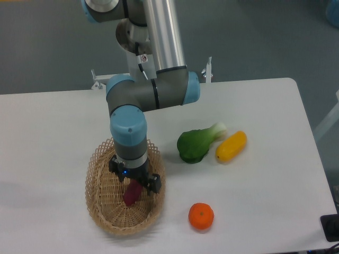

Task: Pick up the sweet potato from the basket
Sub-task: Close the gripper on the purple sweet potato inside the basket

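In 1 basket (104, 211): 1 sweet potato (131, 194).

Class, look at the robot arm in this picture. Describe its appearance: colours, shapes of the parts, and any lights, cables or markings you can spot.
The arm is built from silvery metal tubes and dark grey cylindrical joints with light blue round caps. A thin black cable and a small white label sit near the elbow. The gripper is black and boxy, with a small blue light glowing on its body.

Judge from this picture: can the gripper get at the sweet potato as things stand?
Probably yes. The gripper is low inside the basket, right over the sweet potato, with nothing else beside it. Whether the fingers have closed cannot be told.
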